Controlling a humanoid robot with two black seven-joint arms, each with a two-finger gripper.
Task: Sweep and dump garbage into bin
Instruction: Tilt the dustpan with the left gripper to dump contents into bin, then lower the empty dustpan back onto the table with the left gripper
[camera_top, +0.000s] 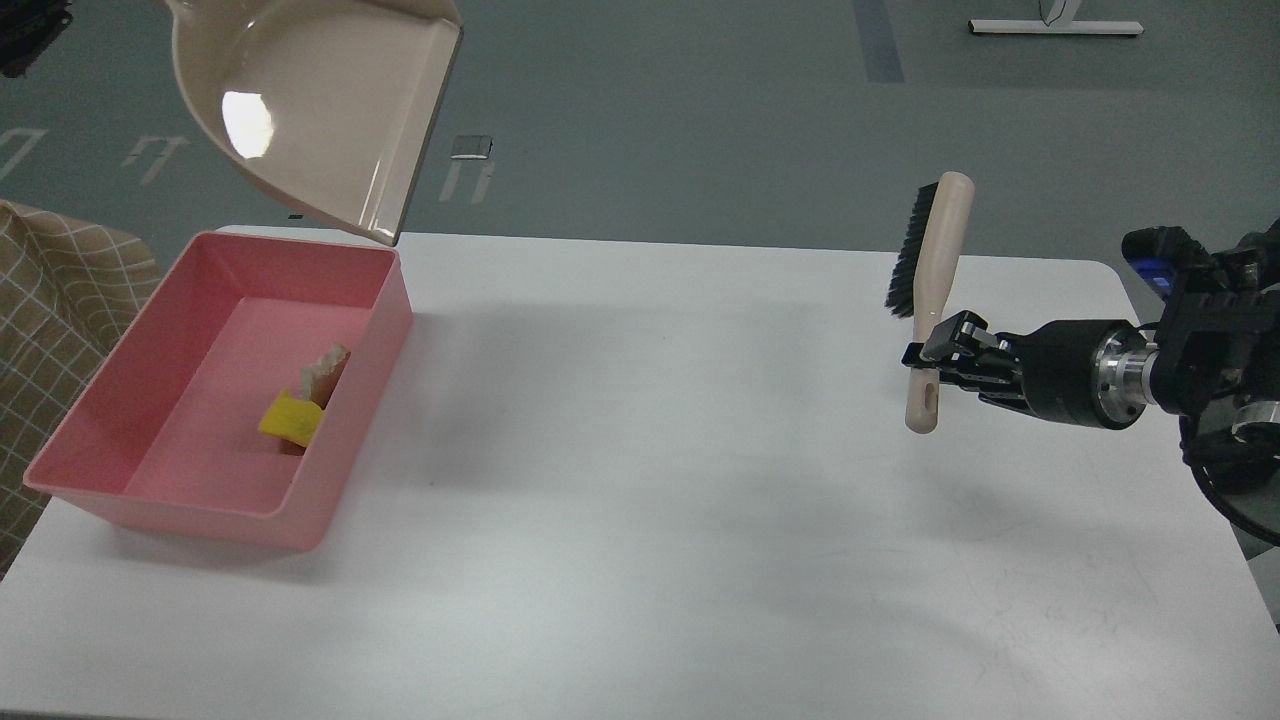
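The pink bin (120, 480) stands at the table's left. Inside it, against the right wall, lie the yellow sponge (290, 418) and the white bread slice (322, 370) with tan crust. The beige dustpan (320, 100) hangs empty high above the bin's far edge, its mouth facing down and right. Its handle and most of my left gripper are out of view. My right gripper (935, 360) at the right is shut on the handle of a beige brush (935, 270) with black bristles, held upright above the table.
The white table (650, 520) reaches from the bin to the right arm. A checked beige cloth (50, 300) lies off the table's left edge. Grey floor lies beyond the far edge.
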